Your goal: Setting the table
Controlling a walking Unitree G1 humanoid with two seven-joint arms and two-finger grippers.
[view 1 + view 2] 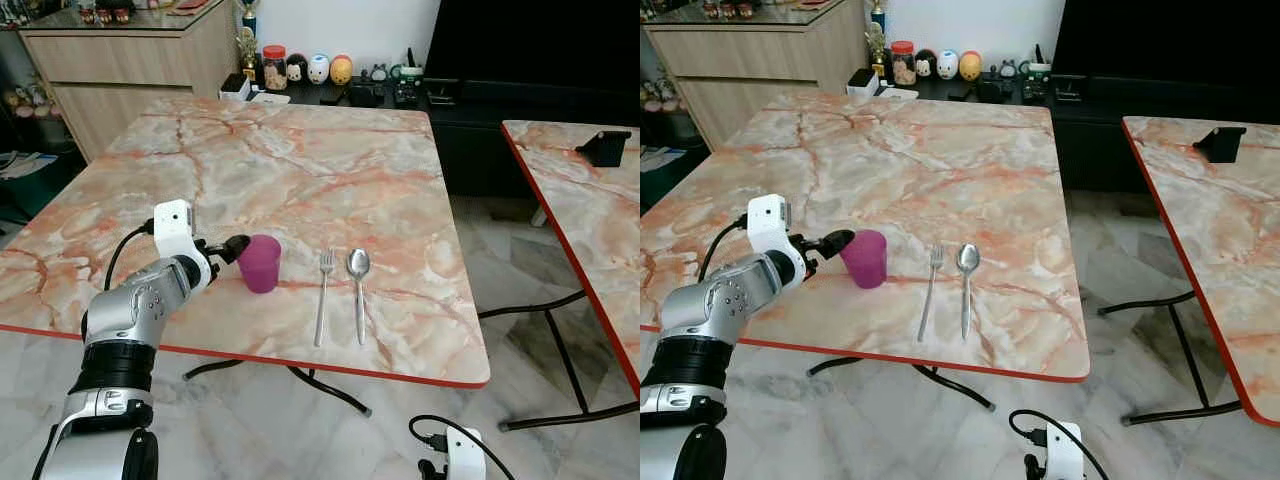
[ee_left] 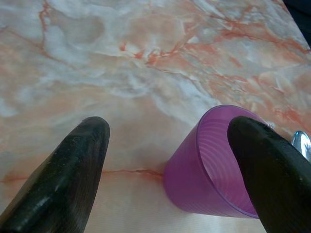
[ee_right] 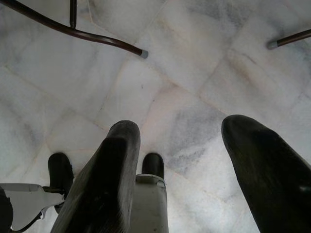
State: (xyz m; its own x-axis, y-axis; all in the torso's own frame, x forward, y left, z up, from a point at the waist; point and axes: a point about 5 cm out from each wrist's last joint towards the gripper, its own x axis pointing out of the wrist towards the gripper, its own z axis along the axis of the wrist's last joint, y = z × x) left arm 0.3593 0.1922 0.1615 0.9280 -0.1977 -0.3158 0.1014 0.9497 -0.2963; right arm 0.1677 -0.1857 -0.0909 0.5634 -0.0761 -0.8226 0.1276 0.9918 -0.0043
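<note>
- Right gripper [image 3: 177,165] hangs low at 5 o'clock, fingers spread over the floor [image 3: 194,73].
- Left gripper [image 2: 167,160], at 9 o'clock on the table [image 1: 300,160], is spread; one finger [image 2: 272,170] is over the cup's rim, the other beside it.
- Cup [image 1: 260,263] stands upright near the front edge.
- Fork [image 1: 323,295] and spoon [image 1: 358,290] lie side by side at its 3 o'clock.
- Jars and figurines [image 1: 305,68] line the far shelf at 12 o'clock.

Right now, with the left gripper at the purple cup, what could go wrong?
1. The left gripper is open, with one finger over the purple cup's rim; sweeping sideways could tip it.
2. The fork and spoon lie close beside the cup; a tipped or pushed cup could knock them askew.
</note>
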